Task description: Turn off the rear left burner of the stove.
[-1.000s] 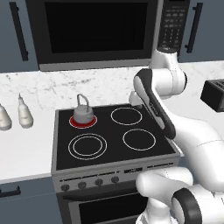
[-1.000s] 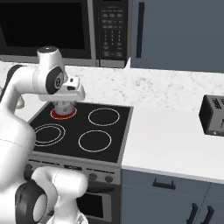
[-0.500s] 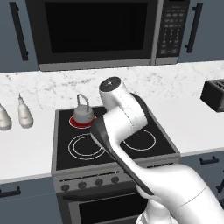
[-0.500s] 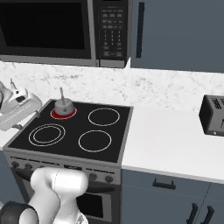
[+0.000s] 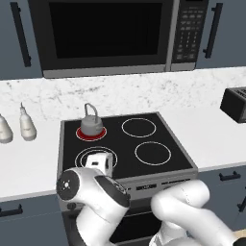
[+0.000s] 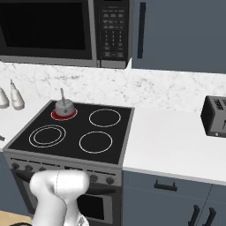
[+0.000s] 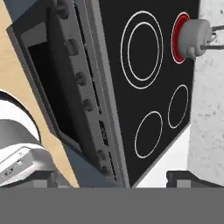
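Observation:
The stove (image 5: 126, 144) has a black glass top and a grey front panel with a row of small dark knobs (image 7: 81, 78). Its rear left burner (image 5: 82, 134) glows as a red ring (image 6: 56, 114) (image 7: 178, 37), and a grey kettle (image 5: 91, 124) stands on it. My gripper (image 7: 118, 180) is open, its two dark fingertips (image 7: 43, 179) far apart with nothing between them. It looks down over the stove's front edge, well apart from the knobs. The white hand (image 5: 99, 162) hovers above the front left of the cooktop.
A large double-ring burner (image 5: 96, 156) lies in front of the kettle, with plain ring burners (image 5: 153, 153) to its right. A black microwave (image 5: 103, 33) hangs above. A toaster (image 6: 215, 115) stands on the right counter and two bottles (image 5: 27, 126) on the left counter.
The arm has swung from the right side of the stove across it and down to the front left. The kettle and the red ring are unchanged.

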Controlling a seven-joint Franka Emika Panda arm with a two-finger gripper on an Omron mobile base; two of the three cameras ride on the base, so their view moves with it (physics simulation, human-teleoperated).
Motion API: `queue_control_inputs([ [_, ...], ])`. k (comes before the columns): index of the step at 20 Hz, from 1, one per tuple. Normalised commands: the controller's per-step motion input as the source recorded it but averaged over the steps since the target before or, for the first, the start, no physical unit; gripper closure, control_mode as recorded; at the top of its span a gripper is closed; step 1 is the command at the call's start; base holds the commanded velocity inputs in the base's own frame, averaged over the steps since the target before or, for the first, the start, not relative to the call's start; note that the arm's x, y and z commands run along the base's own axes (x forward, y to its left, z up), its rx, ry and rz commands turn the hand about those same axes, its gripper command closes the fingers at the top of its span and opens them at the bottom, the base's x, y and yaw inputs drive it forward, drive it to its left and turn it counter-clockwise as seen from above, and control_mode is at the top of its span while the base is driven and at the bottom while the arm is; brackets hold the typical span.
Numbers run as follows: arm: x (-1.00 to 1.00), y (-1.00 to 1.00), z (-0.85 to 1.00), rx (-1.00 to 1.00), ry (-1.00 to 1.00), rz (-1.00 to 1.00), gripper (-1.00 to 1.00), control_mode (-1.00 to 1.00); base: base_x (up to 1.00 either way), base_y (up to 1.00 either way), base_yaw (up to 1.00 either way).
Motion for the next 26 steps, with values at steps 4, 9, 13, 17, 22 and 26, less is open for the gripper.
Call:
queue_control_inputs([
  [4, -0.02, 0.50, -1.00, -0.46, 0.00, 0.51, -1.00, -1.00, 0.00, 0.00, 0.00],
  [9, 0.06, 0.19, -0.91, -0.39, -0.12, 0.32, -1.00, -1.00, 0.00, 0.00, 0.00],
  [13, 0.04, 0.00, -0.39, -0.18, -0.37, 0.06, -1.00, -1.00, 0.00, 0.00, 0.00],
  [17, 0.15, 0.19, -0.45, -0.13, -0.27, 0.01, -1.00, -1.00, 0.00, 0.00, 0.00],
  [22, 0.25, 0.37, -0.45, -0.05, -0.21, 0.00, -1.00, -1.00, 0.00, 0.00, 0.00],
  [26, 0.30, 0.41, -0.34, 0.00, -0.16, 0.00, -1.00, -1.00, 0.00, 0.00, 0.00],
])
